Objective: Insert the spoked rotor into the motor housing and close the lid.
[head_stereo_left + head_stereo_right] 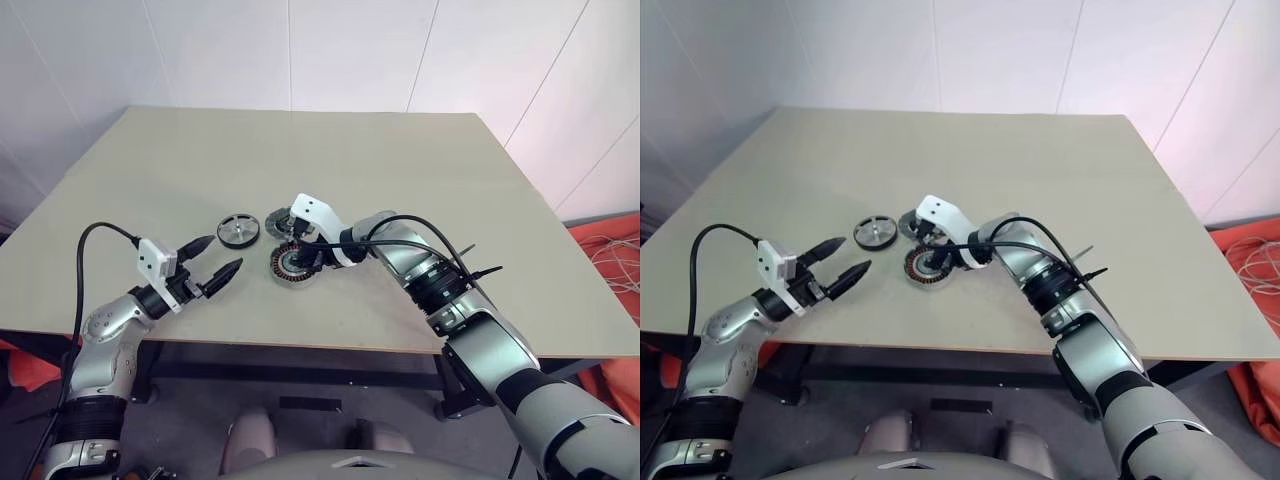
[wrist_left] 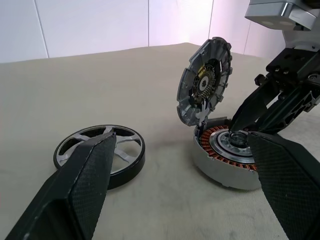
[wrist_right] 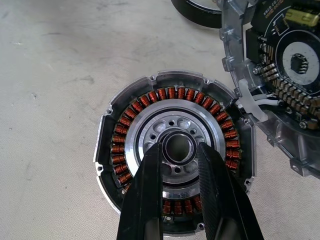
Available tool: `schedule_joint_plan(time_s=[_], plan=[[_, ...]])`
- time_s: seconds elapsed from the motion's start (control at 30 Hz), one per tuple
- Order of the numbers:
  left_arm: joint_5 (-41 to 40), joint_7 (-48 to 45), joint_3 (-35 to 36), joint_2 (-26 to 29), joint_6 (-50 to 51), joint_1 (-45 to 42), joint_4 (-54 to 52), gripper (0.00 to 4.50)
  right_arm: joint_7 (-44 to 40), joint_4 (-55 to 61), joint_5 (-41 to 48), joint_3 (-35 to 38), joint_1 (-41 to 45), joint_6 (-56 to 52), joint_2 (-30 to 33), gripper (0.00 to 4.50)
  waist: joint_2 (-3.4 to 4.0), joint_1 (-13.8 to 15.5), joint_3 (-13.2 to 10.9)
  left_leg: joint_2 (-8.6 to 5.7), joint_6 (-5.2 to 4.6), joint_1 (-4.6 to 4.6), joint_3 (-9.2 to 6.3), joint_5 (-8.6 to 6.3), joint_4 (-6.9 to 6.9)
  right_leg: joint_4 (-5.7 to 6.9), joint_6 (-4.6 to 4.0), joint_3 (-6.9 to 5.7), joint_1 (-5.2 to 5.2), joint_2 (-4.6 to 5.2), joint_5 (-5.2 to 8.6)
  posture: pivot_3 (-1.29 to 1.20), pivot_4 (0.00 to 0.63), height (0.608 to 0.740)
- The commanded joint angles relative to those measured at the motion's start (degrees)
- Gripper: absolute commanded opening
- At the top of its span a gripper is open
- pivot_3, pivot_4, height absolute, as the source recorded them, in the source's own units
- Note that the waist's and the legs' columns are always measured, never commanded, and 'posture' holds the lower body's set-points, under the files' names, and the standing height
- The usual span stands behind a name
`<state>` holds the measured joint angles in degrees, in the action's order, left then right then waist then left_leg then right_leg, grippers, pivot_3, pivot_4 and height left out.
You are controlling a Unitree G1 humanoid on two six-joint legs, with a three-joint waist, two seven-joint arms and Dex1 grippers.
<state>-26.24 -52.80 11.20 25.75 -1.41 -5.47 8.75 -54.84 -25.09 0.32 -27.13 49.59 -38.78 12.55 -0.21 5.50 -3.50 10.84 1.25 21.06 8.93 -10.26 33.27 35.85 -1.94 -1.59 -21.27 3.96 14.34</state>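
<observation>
The motor housing [image 3: 170, 95] lies on the table with its ring of copper windings facing up. My right gripper [image 3: 178, 147] reaches down into it, its two fingers closed on the silver centre hub. The lid [image 2: 205, 82] stands tilted up on edge at the housing's far side, joined to it by a white wire, its circuit side showing. The spoked rotor [image 1: 238, 231] lies flat on the table just left of the housing, untouched. My left gripper [image 1: 227, 251] hovers open, nothing between its fingers, short of the rotor and pointing towards it and the housing [image 1: 290, 268].
The beige table [image 1: 400, 170] stretches wide behind and to the right of the parts. Its front edge runs close below both arms. On the floor at the right lie orange cloth [image 1: 612, 262] and loose cables.
</observation>
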Motion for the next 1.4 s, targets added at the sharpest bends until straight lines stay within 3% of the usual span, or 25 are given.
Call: schedule_joint_plan(time_s=[0.03,0.33,0.37,0.67,1.03,1.17,1.4], plan=[[-0.1,0.1,0.5,0.5,-0.3,-0.9,-1.3,4.5,-0.4,0.9,0.5,1.2,0.5,0.0,-0.1,0.67,0.0,0.0,0.0,0.0,0.0,0.0,0.0,0.0,0.0,0.0,0.0,0.0,0.0,0.0,0.0,0.0,0.0,0.74],[-0.1,0.2,0.5,0.5,-0.3,-1.0,-1.3,4.5,-0.4,0.9,0.9,1.7,0.2,-0.4,-0.6,0.67,0.0,0.0,0.0,0.0,0.0,0.0,0.0,0.0,0.0,0.0,0.0,0.0,0.0,0.0,0.0,0.0,0.0,0.74],[-0.1,0.2,0.5,0.5,-0.3,-1.0,-1.3,4.5,-0.2,0.9,0.9,1.8,0.3,-0.4,-0.7,1.42,0.0,0.0,0.0,0.0,0.0,0.0,0.0,0.0,0.0,0.0,0.0,0.0,0.0,0.0,0.0,0.0,0.0,0.74],[0.0,0.3,0.3,0.4,-0.3,-1.3,-1.3,4.5,0.1,3.8,1.8,2.8,1.0,-0.6,-0.7,4.47,0.0,0.0,0.0,-0.01,0.02,-0.02,0.0,0.01,0.01,0.03,0.0,0.0,0.02,0.01,0.0,0.0,0.0,0.74],[0.2,0.3,0.0,0.1,-0.4,-1.7,-0.9,4.5,-2.9,18.0,6.9,4.2,0.7,-9.3,1.3,4.47,0.0,0.1,0.0,0.01,0.02,0.0,-0.02,0.01,-0.02,-0.01,0.0,0.0,0.0,-0.03,0.0,0.0,0.0,0.74],[0.2,0.3,-0.1,0.1,-0.4,-1.8,-0.8,4.5,-0.8,16.7,6.7,4.1,-0.7,-9.4,1.5,3.55,0.0,0.1,0.0,0.01,0.05,-0.04,-0.04,0.03,-0.02,0.01,0.01,0.0,0.03,-0.02,0.0,0.0,0.0,0.74],[0.2,0.3,-0.2,0.1,-0.4,-1.7,-1.0,4.5,2.3,14.4,6.3,3.9,-2.0,-7.7,1.2,1.11,0.0,0.0,0.0,0.01,0.05,-0.02,-0.04,0.03,-0.03,0.0,0.01,0.0,0.0,-0.03,0.0,0.0,0.0,0.74]])
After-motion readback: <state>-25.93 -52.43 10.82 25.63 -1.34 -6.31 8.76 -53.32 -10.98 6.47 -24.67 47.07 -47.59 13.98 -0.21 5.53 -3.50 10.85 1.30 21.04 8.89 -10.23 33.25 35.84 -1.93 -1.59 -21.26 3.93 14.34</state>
